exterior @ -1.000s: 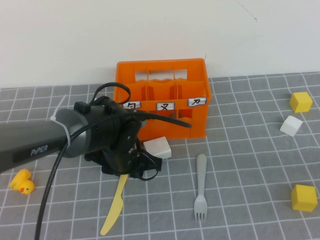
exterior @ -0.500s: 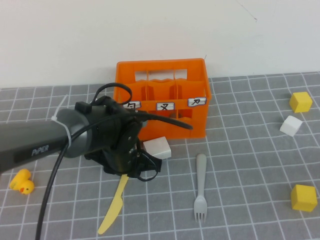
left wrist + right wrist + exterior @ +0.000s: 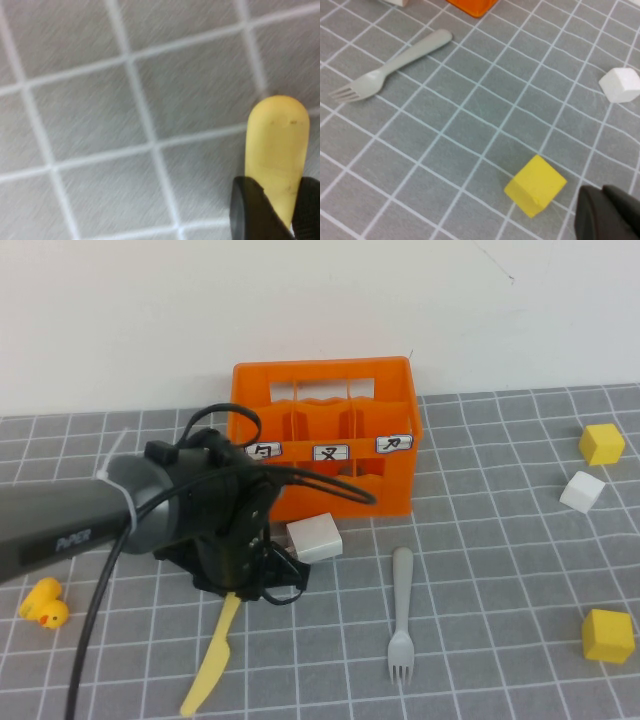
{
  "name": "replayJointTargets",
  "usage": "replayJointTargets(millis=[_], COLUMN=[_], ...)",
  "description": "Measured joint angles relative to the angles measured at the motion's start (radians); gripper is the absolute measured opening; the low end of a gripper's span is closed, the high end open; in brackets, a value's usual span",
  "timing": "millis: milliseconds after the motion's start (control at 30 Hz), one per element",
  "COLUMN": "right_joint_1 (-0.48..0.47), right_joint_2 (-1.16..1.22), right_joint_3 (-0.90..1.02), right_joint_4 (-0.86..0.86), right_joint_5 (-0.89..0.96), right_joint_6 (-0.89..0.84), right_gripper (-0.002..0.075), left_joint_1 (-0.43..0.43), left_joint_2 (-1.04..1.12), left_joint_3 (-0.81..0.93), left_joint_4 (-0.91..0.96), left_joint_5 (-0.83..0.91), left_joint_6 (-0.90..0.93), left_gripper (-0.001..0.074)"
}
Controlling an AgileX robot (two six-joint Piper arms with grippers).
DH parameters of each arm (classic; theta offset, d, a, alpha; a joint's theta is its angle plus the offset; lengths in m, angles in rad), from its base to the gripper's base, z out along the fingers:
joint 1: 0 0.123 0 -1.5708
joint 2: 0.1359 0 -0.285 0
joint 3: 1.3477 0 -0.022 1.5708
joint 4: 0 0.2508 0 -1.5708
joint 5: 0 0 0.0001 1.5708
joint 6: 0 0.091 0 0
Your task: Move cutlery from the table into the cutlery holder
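My left gripper (image 3: 236, 585) is shut on the handle of the pale-yellow knife (image 3: 209, 668), in front of the orange cutlery holder (image 3: 395, 490). The blade slants down to the front left over the grey table (image 3: 480, 570). In the left wrist view the knife's rounded handle end (image 3: 277, 145) sticks out between the black fingers (image 3: 250, 212). The grey fork (image 3: 401, 615) lies on the table to the right of the knife; it also shows in the right wrist view (image 3: 395, 60). My right gripper (image 3: 607, 215) is shut and empty, high over the table near a yellow cube (image 3: 536, 185).
A small white box (image 3: 314, 537) lies in front of the holder, beside my left arm. A yellow duck (image 3: 45, 603) sits at the left. Two yellow cubes (image 3: 601, 443) (image 3: 608, 635) and a white cube (image 3: 582, 491) sit at the right. A white wall runs behind the table.
My left gripper has shifted a little to the left with the knife in it, and the blade tip has swung further to the left. The fork and the cubes have not moved.
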State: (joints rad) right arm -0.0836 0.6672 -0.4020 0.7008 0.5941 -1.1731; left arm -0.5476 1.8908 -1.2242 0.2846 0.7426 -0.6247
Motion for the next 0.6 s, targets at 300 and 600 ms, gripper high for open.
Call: replayJointTargets(millis=[300,600], right_joint_1=[0.0,0.0], right_joint_2=[0.0,0.0], right_joint_3=[0.0,0.0], right_joint_4=[0.015,0.015], right_joint_5=[0.004,0.006], right_joint_6=[0.0,0.0], right_gripper=[-0.0003,-0.0003], left_joint_1=[0.0,0.02], left_joint_2=[-0.13,-0.147], left_joint_3=[0.002,0.002], left_joint_4=[0.033,0.026], left_joint_5=[0.051,0.07], left_joint_6=[0.0,0.0], left_gripper=[0.0008,0.0001])
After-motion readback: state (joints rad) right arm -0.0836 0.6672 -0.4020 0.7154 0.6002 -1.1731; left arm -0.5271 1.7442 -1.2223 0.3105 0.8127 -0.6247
